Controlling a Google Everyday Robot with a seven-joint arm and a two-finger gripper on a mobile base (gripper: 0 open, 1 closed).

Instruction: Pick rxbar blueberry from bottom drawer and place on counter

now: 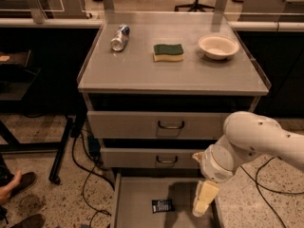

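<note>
Presently, camera view: the bottom drawer [137, 198] stands pulled out, a shallow grey metal tray with a plain, smooth floor. It holds one item, the rxbar blueberry [162, 205], a small flat rectangular bar in a dark wrapper with pale lettering, lying flat near the middle of the floor. The tool [204, 199], cream-coloured and blocky, hangs pointing down over the right part of that drawer, just beside the bar on its right and apart from it. Whether the tool is released or clenched cannot be told. It hangs from a rounded white arm [256, 141] that comes in from the right.

Above, the middle drawer [137, 158] and top drawer [128, 125] are closed, each a grey metal front with a dark looped handle.

The surface [171, 75] is flat, matte grey, with a thin raised rim. It carries a metallic can [120, 37] lying on its side at the left, a rectangular green-and-yellow sponge [168, 52] in the middle, and a shallow round pale bowl [218, 46] at the right, all well apart.
</note>
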